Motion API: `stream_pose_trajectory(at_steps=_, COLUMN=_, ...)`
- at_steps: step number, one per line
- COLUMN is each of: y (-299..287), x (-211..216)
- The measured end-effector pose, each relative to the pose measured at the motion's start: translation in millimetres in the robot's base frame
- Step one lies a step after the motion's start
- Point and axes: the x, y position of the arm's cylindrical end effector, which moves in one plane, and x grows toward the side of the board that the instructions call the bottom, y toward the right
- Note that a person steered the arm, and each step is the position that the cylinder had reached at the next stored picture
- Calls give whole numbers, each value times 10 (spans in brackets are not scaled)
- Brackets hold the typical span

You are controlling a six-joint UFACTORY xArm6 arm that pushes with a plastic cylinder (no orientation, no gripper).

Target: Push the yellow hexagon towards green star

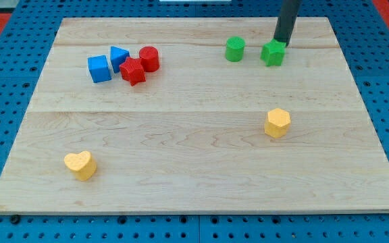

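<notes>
The yellow hexagon (277, 123) lies right of the board's centre. The green star (273, 52) lies near the view's top right, well above the hexagon. My tip (280, 42) is at the green star's upper right edge, touching or nearly touching it, far from the yellow hexagon. The rod rises out of the view's top.
A green cylinder (234, 49) stands just left of the star. At the upper left are a blue cube (99, 69), a blue triangle (118, 58), a red star (133, 71) and a red cylinder (148, 59). A yellow heart (80, 165) lies at the lower left.
</notes>
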Motion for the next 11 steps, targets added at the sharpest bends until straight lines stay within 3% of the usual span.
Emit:
stream_pose_trajectory(at_steps=3, y=-198, x=1111)
stream_pose_trajectory(at_steps=5, y=481, x=1520)
stream_pose_trajectory(at_steps=6, y=241, x=2340)
stream_pose_trajectory(at_steps=8, y=-26, x=1988)
stream_pose_trajectory(at_steps=10, y=-397, x=2273)
stream_pose_trajectory(at_steps=11, y=-450, x=2051)
